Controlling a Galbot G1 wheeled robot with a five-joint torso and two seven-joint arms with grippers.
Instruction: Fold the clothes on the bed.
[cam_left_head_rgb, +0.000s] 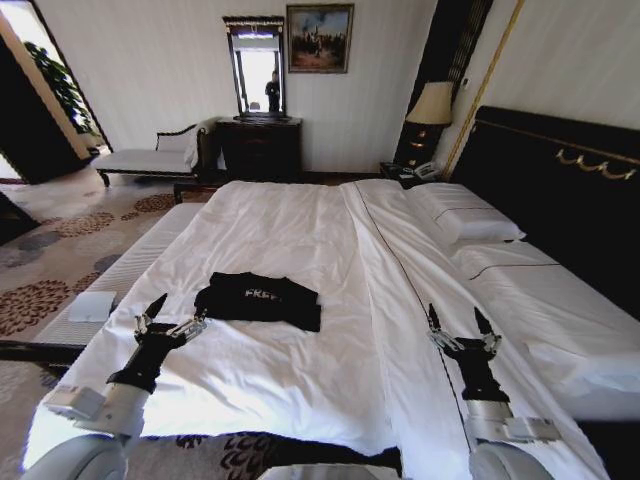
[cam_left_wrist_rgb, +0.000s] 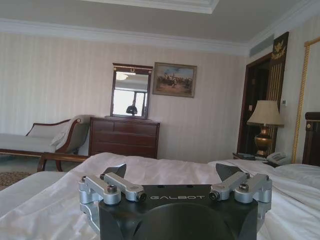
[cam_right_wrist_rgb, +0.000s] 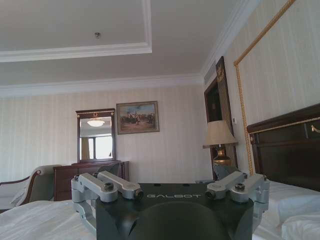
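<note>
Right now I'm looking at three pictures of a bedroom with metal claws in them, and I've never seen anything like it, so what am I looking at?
It is a two-armed wheeled robot. The wide picture comes from its head camera; the other two come from cameras on its wrists. The left pincer and right pincer hover open over the large white-duveted bed, holding nothing. Between them, nearer the left one, lies a black short-sleeved T-shirt with white lettering, already partly folded. Each wrist picture shows its own pincer up close, left and right.
</note>
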